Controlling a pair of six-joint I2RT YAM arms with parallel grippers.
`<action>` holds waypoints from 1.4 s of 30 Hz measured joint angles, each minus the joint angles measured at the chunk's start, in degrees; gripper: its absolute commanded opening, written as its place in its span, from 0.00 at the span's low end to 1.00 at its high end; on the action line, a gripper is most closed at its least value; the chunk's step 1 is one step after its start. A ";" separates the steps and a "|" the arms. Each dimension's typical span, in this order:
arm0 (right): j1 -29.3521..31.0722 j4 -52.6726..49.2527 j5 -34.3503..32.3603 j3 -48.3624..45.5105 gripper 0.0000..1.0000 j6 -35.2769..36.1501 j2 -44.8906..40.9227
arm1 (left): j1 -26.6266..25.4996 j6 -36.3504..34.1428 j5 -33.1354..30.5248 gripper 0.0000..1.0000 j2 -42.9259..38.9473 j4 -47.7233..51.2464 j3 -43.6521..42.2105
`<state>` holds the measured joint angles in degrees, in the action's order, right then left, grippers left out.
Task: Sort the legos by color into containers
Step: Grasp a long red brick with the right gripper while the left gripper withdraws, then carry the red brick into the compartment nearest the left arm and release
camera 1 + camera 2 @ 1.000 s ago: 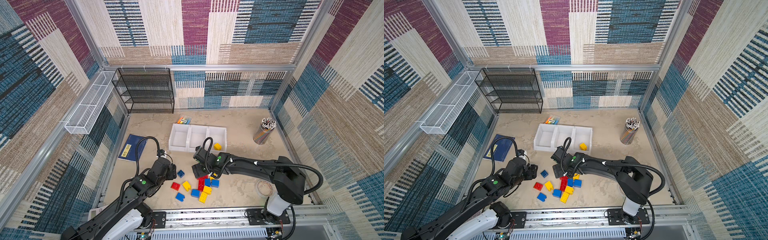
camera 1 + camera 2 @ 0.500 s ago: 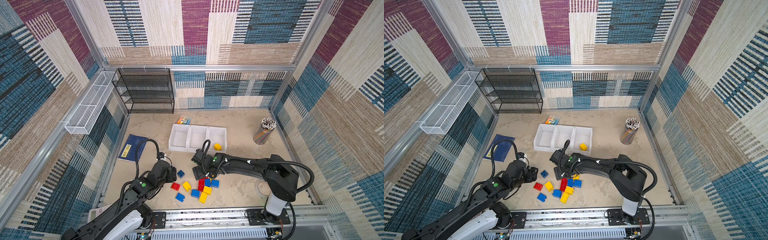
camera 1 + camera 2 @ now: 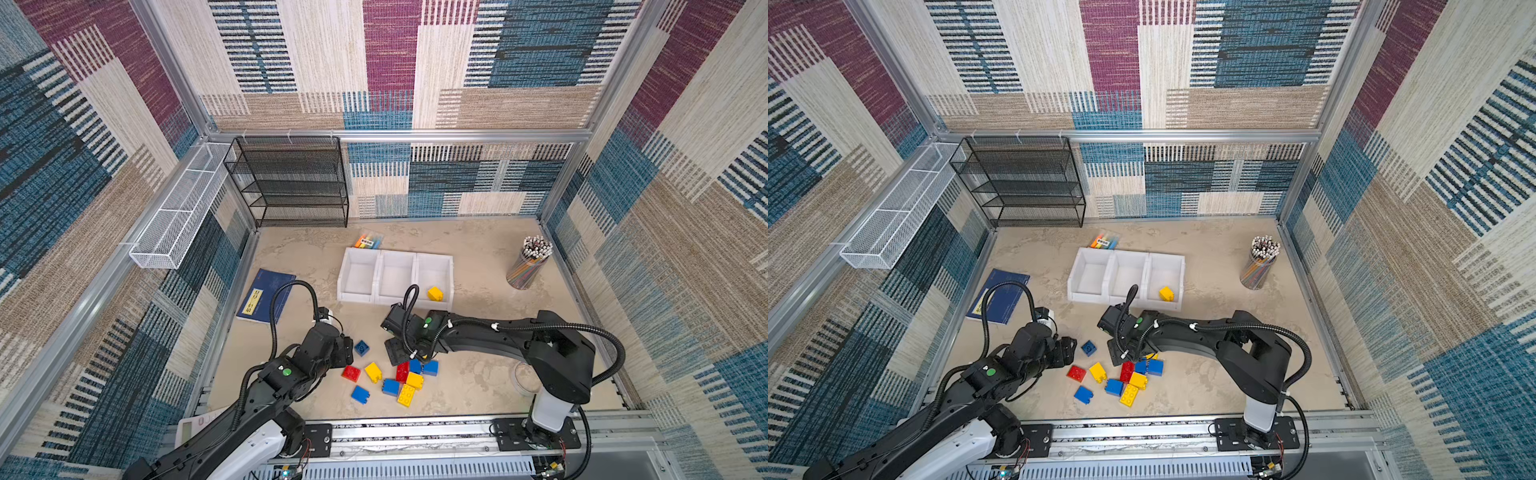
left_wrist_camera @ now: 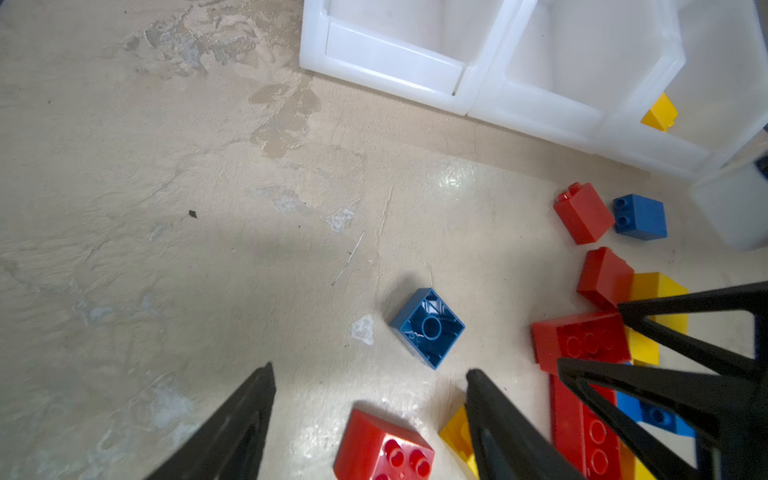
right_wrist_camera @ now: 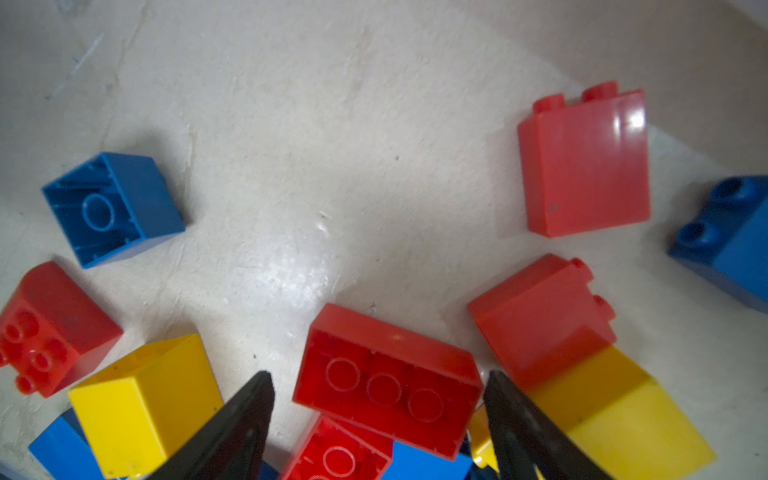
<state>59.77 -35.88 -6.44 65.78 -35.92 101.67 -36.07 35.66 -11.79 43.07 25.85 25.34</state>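
Right wrist view showed the right gripper (image 5: 378, 376) low over the legos (image 3: 390, 386). Its jaws were parted and set to either side of a long red brick (image 5: 386, 382) that lay hollow side up. A sliver of floor (image 5: 332, 124) showed between one finger and the brick, so the jaws were not clamped on it. Left wrist view had the left gripper (image 4: 368, 372) spread wide above a red brick, with an upturned blue brick (image 4: 428, 328) lying just past its tips. In both top views the loose bricks sat clustered in the lower middle of the frame, red, blue and yellow mixed and several touching. A long yellow brick (image 3: 406, 395) lay nearest the lower edge, and the upturned blue one sat apart at the cluster's upper left. Above them, near mid-frame, the three white containers (image 3: 358, 297) stood joined in a row, and a single yellow brick (image 3: 435, 294) lay in the right-hand one. Just behind the row's left end lay a pack of markers (image 3: 368, 241). Farther up and to the left, a black mesh rack (image 3: 291, 183) stood against the back wall.
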 measured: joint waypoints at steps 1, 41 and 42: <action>0.04 -0.02 0.00 0.00 0.79 0.00 0.20 | 0.00 0.07 0.02 0.76 0.00 0.00 0.00; 1.22 -1.77 -2.21 7.32 0.59 0.90 4.04 | 0.04 0.11 0.17 0.76 -4.46 3.91 -0.11; 0.96 -2.34 -2.73 9.07 0.59 1.81 4.07 | 0.04 0.11 0.17 0.76 -4.46 4.22 -0.11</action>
<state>60.73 -38.22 -9.17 74.85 -34.11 105.73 -36.03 35.77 -11.62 38.61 30.06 25.23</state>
